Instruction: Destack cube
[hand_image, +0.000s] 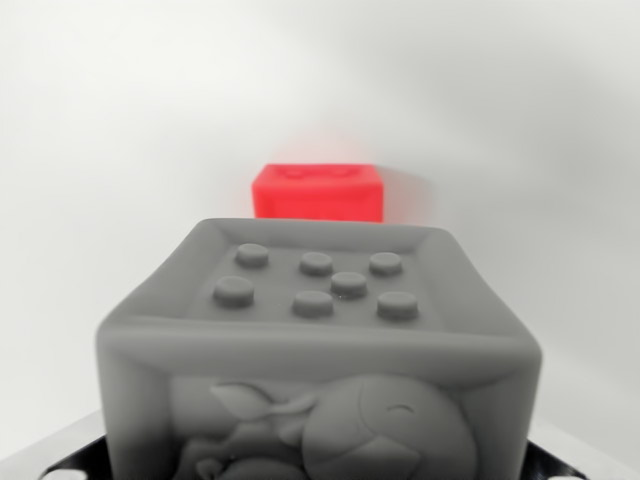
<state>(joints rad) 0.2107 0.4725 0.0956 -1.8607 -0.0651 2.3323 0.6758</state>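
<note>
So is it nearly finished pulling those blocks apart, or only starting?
It looks well along. The grey block fills the near part of the wrist view, and the red block sits apart on the white surface behind it, so they are no longer stacked. Whether the grey block is held cannot be told, since the fingers are out of view. Possibly left: setting the grey block down and letting go.
</note>
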